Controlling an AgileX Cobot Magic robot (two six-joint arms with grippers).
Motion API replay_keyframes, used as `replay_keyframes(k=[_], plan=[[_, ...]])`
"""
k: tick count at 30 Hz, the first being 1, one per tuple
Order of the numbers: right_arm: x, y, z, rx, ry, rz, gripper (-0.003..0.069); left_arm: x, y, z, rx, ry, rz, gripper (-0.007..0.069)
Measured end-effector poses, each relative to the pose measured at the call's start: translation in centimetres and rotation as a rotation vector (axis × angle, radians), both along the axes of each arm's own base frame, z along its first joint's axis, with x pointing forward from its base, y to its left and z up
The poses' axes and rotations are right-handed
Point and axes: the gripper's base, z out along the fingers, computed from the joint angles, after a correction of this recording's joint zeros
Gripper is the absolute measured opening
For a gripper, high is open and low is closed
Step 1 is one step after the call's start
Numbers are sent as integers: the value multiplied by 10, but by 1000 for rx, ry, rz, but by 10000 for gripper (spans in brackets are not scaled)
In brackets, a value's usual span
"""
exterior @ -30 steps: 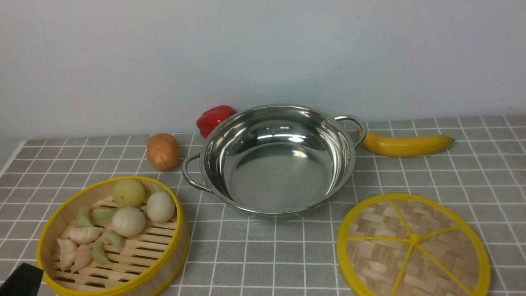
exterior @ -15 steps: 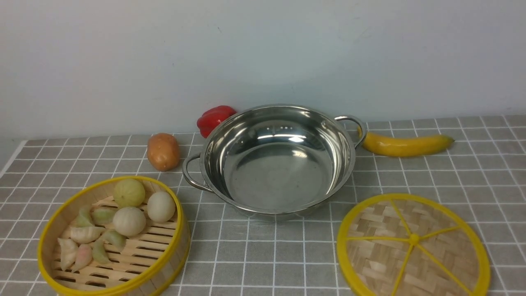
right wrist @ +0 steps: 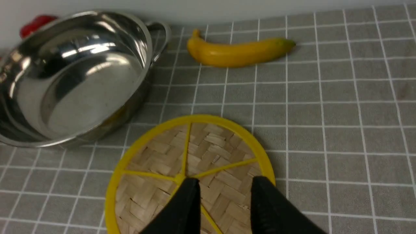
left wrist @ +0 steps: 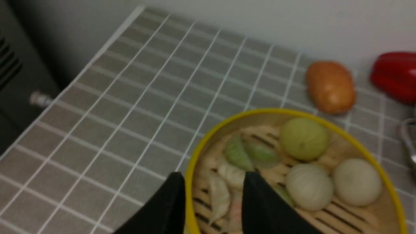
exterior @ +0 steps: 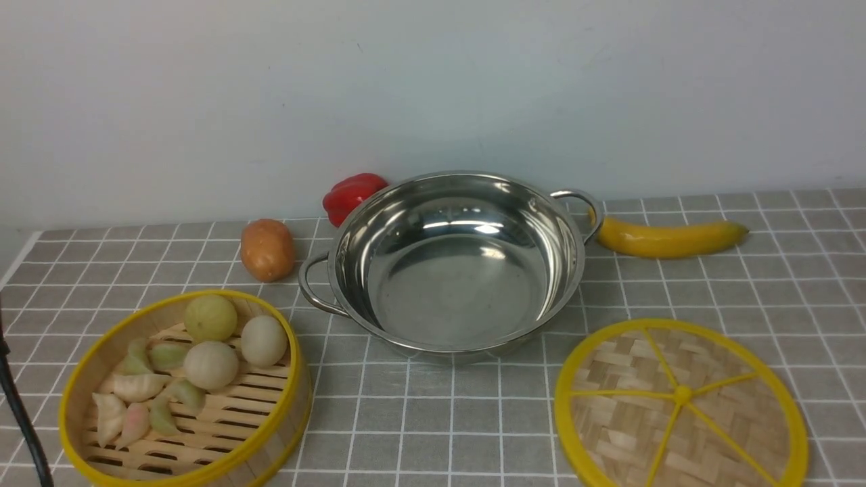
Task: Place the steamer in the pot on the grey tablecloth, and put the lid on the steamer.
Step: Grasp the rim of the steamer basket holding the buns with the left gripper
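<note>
The steamer (exterior: 287,406), with buns and dumplings on its slatted floor, sits at the front left of the grey tablecloth (exterior: 433,412). The empty steel pot (exterior: 460,284) stands at the middle back. The woven lid (exterior: 680,406) lies flat at the front right. Neither gripper shows in the front view. In the left wrist view my left gripper (left wrist: 213,182) is open, with one finger outside and one inside the yellow rim of the steamer (left wrist: 260,112). In the right wrist view my right gripper (right wrist: 224,185) is open above the lid (right wrist: 201,146), near the pot (right wrist: 84,84).
A potato (exterior: 268,249) and a red pepper (exterior: 352,193) lie left of the pot, and a banana (exterior: 666,237) lies to its right by the handle. A black cable (exterior: 20,412) crosses the front left edge. The cloth's left edge runs beside the steamer.
The black left gripper part seen at the bottom left corner a second ago has left the front view. A black cable now shows at the left edge. The steamer has not moved.
</note>
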Motion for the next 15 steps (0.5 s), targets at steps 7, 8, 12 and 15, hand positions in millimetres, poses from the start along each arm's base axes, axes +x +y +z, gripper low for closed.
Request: replay_keyframes(k=[7,8,12,15], plan=[[14,4,-9,-24,54,73,240,39,17,-33,-66,308,-27,243],[15,5,-10,-23,60,82,240,46,20,-39,-77,343,-32,243],[16,6,-11,-33,61,108,240,67,28,-56,-104,426,-41,243],[16,7,-11,-30,59,124,240,82,34,-64,-113,457,-42,243]])
